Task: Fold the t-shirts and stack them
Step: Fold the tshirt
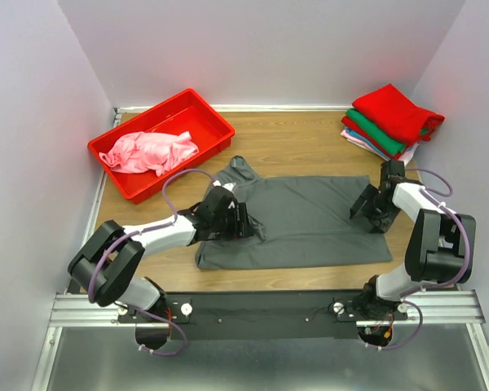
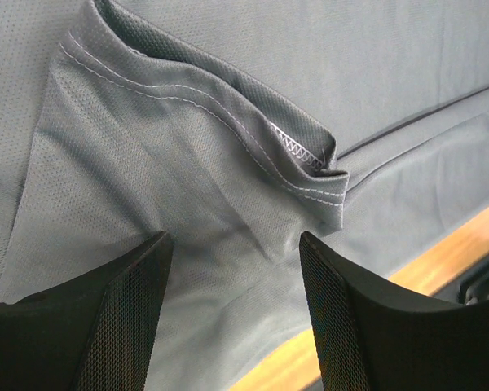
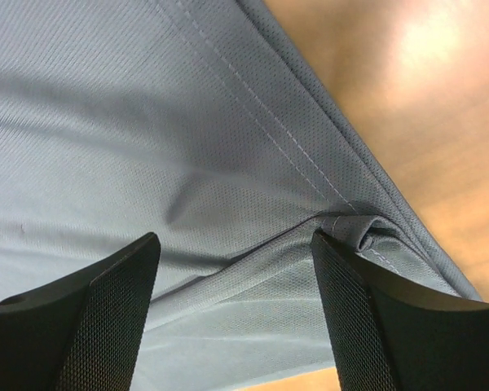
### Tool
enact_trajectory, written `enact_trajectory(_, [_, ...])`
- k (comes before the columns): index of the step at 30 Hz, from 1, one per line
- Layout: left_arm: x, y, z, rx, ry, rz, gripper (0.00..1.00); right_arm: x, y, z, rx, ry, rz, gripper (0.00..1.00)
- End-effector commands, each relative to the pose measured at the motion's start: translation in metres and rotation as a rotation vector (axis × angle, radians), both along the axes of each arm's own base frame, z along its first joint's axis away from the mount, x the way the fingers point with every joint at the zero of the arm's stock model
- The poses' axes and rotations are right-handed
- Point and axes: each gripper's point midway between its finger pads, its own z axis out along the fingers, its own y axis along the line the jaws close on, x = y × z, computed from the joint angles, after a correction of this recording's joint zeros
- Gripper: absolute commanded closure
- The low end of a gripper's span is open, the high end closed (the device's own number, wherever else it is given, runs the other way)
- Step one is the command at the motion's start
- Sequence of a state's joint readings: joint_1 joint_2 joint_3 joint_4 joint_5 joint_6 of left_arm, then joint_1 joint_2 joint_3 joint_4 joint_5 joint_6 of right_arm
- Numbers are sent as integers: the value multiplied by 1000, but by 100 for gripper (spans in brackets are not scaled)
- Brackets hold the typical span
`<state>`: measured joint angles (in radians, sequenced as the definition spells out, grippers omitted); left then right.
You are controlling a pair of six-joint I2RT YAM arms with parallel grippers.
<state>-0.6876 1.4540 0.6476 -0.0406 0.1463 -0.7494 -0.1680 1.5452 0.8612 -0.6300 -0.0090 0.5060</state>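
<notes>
A dark grey t-shirt (image 1: 310, 220) lies partly folded across the middle of the wooden table. My left gripper (image 1: 243, 221) is open over its left end, fingers (image 2: 122, 318) straddling a sleeve with a curled hem (image 2: 301, 155). My right gripper (image 1: 363, 210) is open over its right edge, fingers (image 3: 367, 318) straddling a bunched hem corner (image 3: 367, 232). A pink t-shirt (image 1: 149, 151) lies crumpled in the red bin. Folded red (image 1: 395, 112), green (image 1: 376, 130) and pale pink (image 1: 360, 140) shirts are stacked at the back right.
The red plastic bin (image 1: 212, 122) stands at the back left. White walls close in the table on three sides. Bare wood (image 1: 293, 138) shows between bin and stack. The arms' mounting rail (image 1: 261, 308) runs along the near edge.
</notes>
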Motion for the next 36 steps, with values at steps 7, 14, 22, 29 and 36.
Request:
enact_trajectory(7, [-6, 15, 34, 64, -34, 37, 24, -38, -10, 14, -41, 105, -46, 16])
enact_trajectory(14, [46, 15, 72, 88, -144, 72, 22, 21, -7, 76, -10, -127, 56, 16])
enact_trajectory(22, [103, 3, 58, 94, -181, 62, 22, 58, 5, 61, 64, -147, 155, 17])
enact_trajectory(29, [112, 2, 30, 124, -166, 58, 22, 50, 8, 24, 90, -66, 171, 17])
enact_trajectory(36, [78, 18, -5, 136, -95, 50, 22, 16, 9, -3, 87, 41, 126, 17])
